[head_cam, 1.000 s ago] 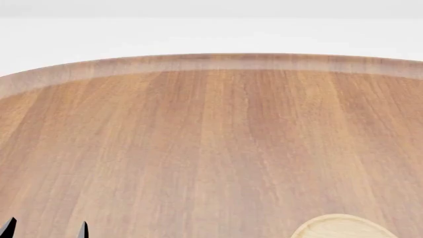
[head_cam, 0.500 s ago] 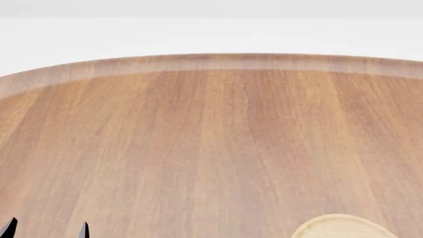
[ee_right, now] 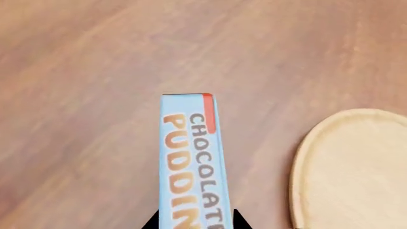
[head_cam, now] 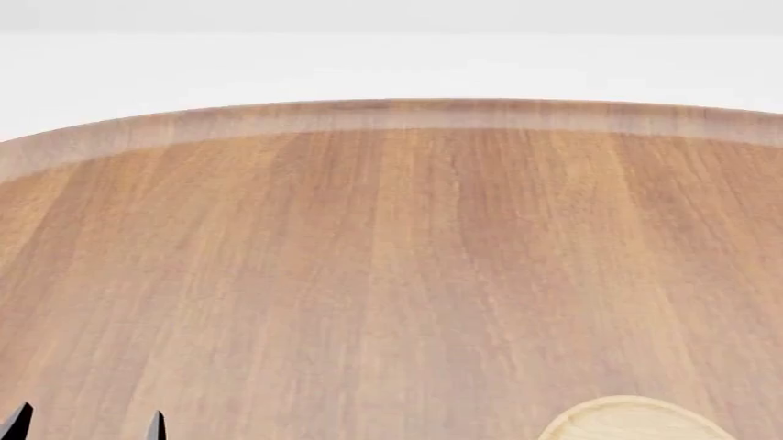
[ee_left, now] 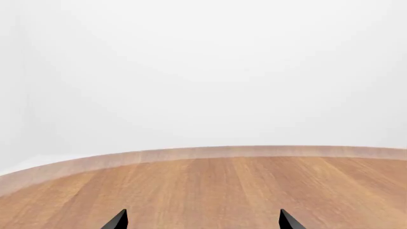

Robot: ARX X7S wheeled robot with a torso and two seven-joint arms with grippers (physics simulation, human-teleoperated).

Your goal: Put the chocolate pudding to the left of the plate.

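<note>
The left gripper (head_cam: 83, 427) shows only as two dark fingertips at the bottom left corner of the head view, set apart from each other with bare wood between them; its own wrist camera shows the same pair of tips (ee_left: 117, 221) spread wide over the table (head_cam: 391, 275), nothing held between them, with the curved far edge of the round wooden top and a plain white background beyond. Moving right across the head view, the broad brown tabletop fills the middle, and at the bottom right edge the pale rim of the plate (head_cam: 630, 417) just pokes into sight. The right gripper (ee_right: 195, 220) appears only in its own wrist camera, where its two dark fingertips sit tight against either side of the chocolate pudding (ee_right: 192, 157), pinching the narrow box. The box's light-blue face with a red corner and the lettering faces that camera. The light-wood plate (ee_right: 353, 171) lies near the box, apart from it, with brown tabletop showing between them.
</note>
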